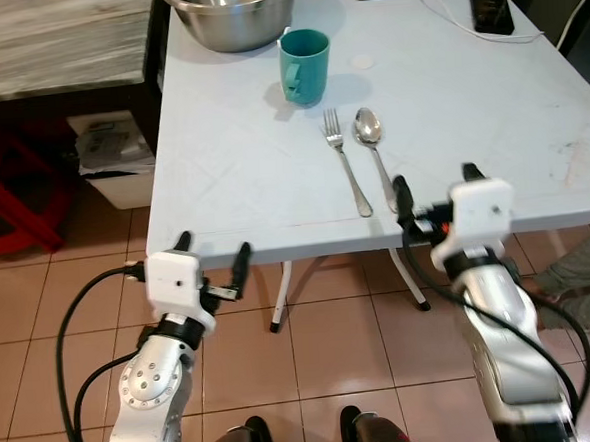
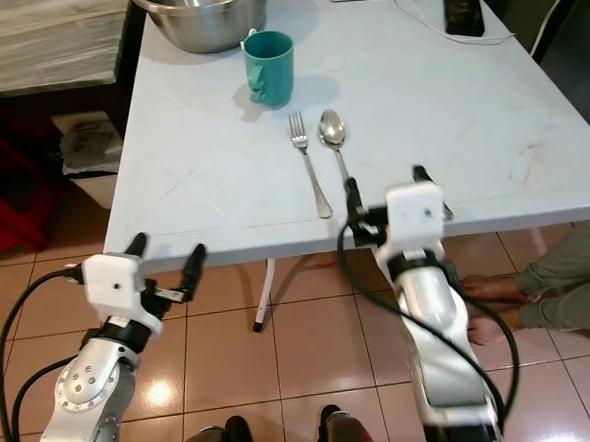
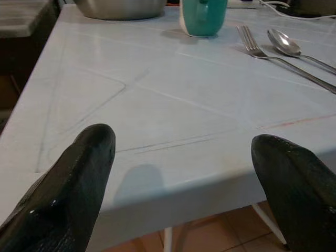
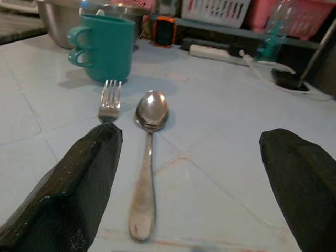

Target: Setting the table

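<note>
The right gripper (image 1: 436,194) is held at the near edge of the counter (image 1: 489,119), fingers spread wide, nothing gripped. Directly ahead of it lies the spoon (image 4: 147,157), handle end nearest, bowl pointing away; the long axis runs approx. along the gripper's line of approach. The fork (image 1: 346,162) lies just beside the spoon on the robot's left, parallel, not touching. Beyond both stands the green mug (image 1: 305,66), then a steel bowl (image 1: 230,13).

The left gripper (image 1: 215,266) is likewise wide open and empty, at the counter's near-left edge, well apart from the cutlery. The right arm is therefore judged the nearer for any cutlery pick.
</note>
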Controlling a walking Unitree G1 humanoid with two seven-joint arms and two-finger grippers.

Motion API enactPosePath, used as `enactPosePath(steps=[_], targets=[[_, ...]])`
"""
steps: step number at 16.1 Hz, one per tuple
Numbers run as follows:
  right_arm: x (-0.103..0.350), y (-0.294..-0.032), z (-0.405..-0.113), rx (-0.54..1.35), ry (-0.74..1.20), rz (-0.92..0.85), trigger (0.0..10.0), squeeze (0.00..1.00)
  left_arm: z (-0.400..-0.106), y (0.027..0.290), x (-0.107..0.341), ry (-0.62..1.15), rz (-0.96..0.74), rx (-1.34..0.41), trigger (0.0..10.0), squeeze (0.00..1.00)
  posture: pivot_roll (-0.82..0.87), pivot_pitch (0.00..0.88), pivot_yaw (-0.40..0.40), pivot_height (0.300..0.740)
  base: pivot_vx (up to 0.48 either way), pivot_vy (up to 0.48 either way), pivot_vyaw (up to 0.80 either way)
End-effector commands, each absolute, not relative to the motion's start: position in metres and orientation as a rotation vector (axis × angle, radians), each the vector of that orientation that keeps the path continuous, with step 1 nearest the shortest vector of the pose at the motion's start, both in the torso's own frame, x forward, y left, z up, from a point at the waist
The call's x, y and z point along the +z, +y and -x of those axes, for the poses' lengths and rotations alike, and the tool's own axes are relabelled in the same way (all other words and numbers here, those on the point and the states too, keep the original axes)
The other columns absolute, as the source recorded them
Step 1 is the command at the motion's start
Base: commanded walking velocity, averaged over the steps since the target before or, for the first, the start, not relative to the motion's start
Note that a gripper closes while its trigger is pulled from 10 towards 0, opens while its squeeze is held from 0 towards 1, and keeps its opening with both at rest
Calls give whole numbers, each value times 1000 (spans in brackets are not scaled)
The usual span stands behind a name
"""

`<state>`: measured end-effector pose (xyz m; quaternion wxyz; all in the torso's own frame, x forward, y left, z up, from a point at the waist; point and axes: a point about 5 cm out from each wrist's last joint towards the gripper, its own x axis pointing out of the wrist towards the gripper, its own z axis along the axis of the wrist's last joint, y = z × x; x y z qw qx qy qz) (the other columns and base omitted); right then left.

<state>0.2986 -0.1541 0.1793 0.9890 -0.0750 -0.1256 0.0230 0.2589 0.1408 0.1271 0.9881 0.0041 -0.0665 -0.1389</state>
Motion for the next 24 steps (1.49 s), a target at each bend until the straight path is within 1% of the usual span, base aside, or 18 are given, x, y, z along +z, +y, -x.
enactPosePath(steps=[1, 4, 6, 8, 9, 10, 12, 13, 14, 17, 19, 20, 23, 24], targets=[[175, -159, -304, 46, -216, 131, 10000, 0, -253, 140, 127, -126, -32, -319, 10000, 0, -99, 272, 14, 740, 0, 0, 0], [185, -157, -317, 82, -222, 120, 10000, 0, -250, 141, 128, -121, -30, -325, 10000, 0, -92, 289, 19, 740, 0, 0, 0], [186, -146, -326, 164, -197, 73, 10000, 0, -246, 138, 129, -116, -17, -337, 10000, 0, -85, 311, 24, 740, 0, 0, 0], [188, -141, -332, 183, -177, 91, 10000, 0, -242, 137, 129, -110, -10, -364, 10000, 0, -80, 328, 29, 740, 0, 0, 0], [190, -136, -339, 197, -156, 56, 10000, 0, -240, 136, 129, -103, -9, -387, 10000, 0, -78, 333, 30, 740, 0, 0, 0], [196, -131, -342, 209, -165, 40, 10000, 0, -239, 137, 130, -101, -19, -396, 10000, 0, -72, 341, 32, 740, 0, 0, 0], [207, -124, -351, 210, -188, 76, 10000, 0, -238, 140, 130, -96, -24, -395, 10000, 0, -67, 348, 37, 740, 0, 0, 0], [214, -119, -357, 263, -205, 23, 10000, 0, -238, 140, 132, -96, -24, -392, 10000, 0, -64, 351, 38, 740, 0, 0, 0], [217, -117, -360, 276, -215, 30, 10000, 0, -238, 140, 132, -94, -23, -391, 10000, 0, -64, 351, 38, 740, 0, 0, 0], [222, -111, -363, 291, -224, 63, 10000, 0, -236, 139, 133, -91, -21, -393, 10000, 0, -57, 355, 40, 740, 0, 0, 0], [213, -109, -362, 311, -164, -18, 10000, 0, -233, 138, 133, -81, -9, -425, 10000, 0, -57, 355, 40, 740, 0, 0, 0], [210, -111, -364, 294, -145, -30, 10000, 0, -233, 138, 134, -83, -9, -430, 10000, 0, -51, 359, 36, 740, 0, 0, 0], [210, -113, -370, 271, -135, -14, 10000, 0, -233, 138, 135, -88, -6, -435, 10000, 0, -58, 356, 35, 740, 0, 0, 0], [212, -111, -374, 246, -138, 39, 10000, 0, -234, 135, 137, -96, 1, -440, 10000, 0, -58, 356, 32, 740, 0, 0, 0]])
